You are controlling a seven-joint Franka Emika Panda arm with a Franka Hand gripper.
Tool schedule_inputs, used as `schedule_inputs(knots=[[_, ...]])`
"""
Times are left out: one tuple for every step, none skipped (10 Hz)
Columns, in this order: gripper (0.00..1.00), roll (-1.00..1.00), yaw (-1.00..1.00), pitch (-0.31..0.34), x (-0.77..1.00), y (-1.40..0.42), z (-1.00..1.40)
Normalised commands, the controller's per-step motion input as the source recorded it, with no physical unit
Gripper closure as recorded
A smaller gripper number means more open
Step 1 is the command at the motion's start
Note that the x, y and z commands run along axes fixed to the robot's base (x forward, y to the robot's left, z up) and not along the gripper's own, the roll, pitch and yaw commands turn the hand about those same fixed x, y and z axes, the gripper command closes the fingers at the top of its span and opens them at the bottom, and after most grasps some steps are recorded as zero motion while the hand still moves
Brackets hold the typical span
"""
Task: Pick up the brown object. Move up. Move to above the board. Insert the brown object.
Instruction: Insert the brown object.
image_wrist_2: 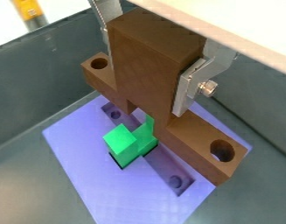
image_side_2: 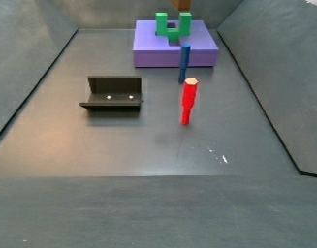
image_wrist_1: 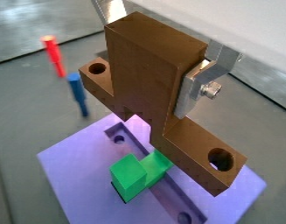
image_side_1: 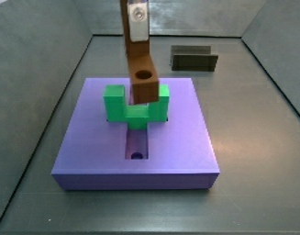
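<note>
The pincer (image_wrist_1: 156,74) grips the brown object (image_side_1: 139,64), which hangs upright at centre frame in a side view, its lower end above the green bracket (image_side_1: 136,108) on the board (image_side_1: 91,138). Pickup, lift and transfer look done; insertion has yet to begin. The olive box (image_side_2: 112,93) and red and blue pegs (image_side_2: 188,92) lie well clear.

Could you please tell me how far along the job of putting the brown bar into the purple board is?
Picking up, lifting and moving look done: the pincer holds the brown bar upright over the board, as both wrist views confirm. Insertion is still to come: in a side view the bar's lower end hangs above the arms of the green bracket, above the slot. It is not yet seated, and releasing it remains.
</note>
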Motion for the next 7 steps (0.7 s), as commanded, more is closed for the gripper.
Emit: schedule_inputs(knots=[[1.00,0.00,-0.93,-0.100,0.04,-0.17,-0.23],[1.00,0.00,-0.94,-0.111,0.03,-0.13,-0.30],[1.00,0.00,-0.22,0.000,0.25,0.00,-0.01],[1.00,0.05,0.00,0.000,0.00,0.00,-0.05],[1.00,0.16,0.00,0.000,-0.03,-0.08,-0.23],[1.00,0.22,0.00,0.000,0.00,-0.17,-0.32],[1.00,0.24,0.00,-0.049,0.00,-0.20,-0.41]])
